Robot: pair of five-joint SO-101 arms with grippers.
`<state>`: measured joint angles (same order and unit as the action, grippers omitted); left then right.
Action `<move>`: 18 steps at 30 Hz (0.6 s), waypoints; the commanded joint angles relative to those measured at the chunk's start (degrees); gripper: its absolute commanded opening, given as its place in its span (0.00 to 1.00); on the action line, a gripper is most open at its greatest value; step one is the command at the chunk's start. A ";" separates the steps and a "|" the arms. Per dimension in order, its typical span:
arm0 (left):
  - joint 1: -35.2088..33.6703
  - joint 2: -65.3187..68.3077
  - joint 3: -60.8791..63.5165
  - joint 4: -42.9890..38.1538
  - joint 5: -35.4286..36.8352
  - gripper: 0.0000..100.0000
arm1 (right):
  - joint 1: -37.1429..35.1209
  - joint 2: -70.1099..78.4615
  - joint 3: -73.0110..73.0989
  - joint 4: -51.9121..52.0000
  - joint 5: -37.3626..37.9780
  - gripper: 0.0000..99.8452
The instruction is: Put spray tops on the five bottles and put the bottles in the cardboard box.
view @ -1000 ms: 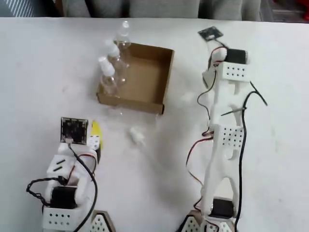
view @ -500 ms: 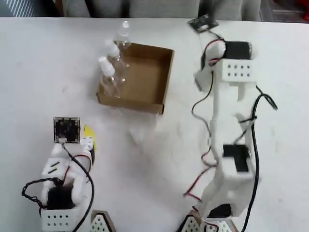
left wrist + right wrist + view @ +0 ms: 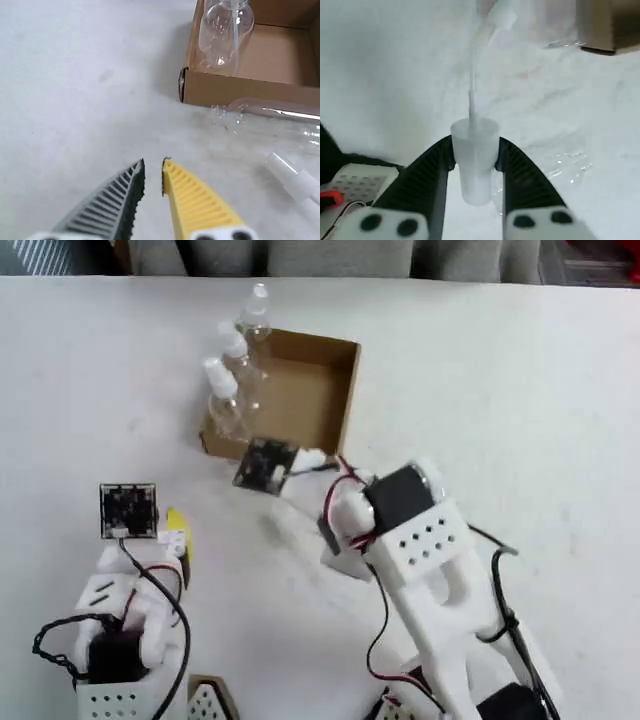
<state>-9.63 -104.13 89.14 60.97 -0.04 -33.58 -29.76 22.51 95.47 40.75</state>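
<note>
"Right wrist view first: what do the fingers have?"

"Both black fingers [image 3: 432,172] of the right gripper [image 3: 475,146] are clamped on a spray top [image 3: 474,175], one on each side of its white cap. Its thin tube [image 3: 471,95] points away from the gripper, out over the table [image 3: 380,60]."

"And past the tube?"

"A second top [image 3: 502,17] lies on the table just beyond its end, blurred. A corner of the box [image 3: 610,22] is near that. In the high view the right arm [image 3: 425,540] slants across the table, with its wrist just in front of the box's near wall."

"The left gripper?"

"Left gripper [image 3: 152,167]: the grey and yellow fingers are drawn almost together, with only a slit between the tips and nothing held. It hangs over bare table, well apart from the box."

"Where are the bottles?"

"A bare bottle [image 3: 272,117] lies on its side on the table, touching or just beside the box's near wall, with no top on its threaded neck. The second top lies near it. Three bottles [image 3: 235,350] with tops on stand in a row along the box's left wall. One of them is plainly inside, at the near corner. I cannot tell whether the farthest one is."
</note>
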 commanded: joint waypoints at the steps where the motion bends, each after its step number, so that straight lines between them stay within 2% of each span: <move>1: -0.57 -0.48 -3.16 0.35 -0.44 0.09 | -0.48 -2.33 6.59 -3.38 2.99 0.02; 5: -0.48 -0.48 -3.16 0.35 -0.44 0.09 | -0.48 -2.33 15.74 -9.27 10.02 0.02; 8: -0.48 -0.48 -3.16 0.35 -0.44 0.09 | 0.13 -2.33 20.66 -14.29 11.52 0.03; 14: -0.31 -0.48 -3.16 -0.09 -0.62 0.09 | 4.53 -2.33 25.41 -21.32 11.08 0.24; 18: -0.48 -0.48 -2.90 -1.58 -8.97 0.09 | 6.46 -2.33 26.37 -21.41 11.43 0.29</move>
<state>-9.63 -104.13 89.14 60.97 -3.47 -28.75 -30.73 48.88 74.46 51.56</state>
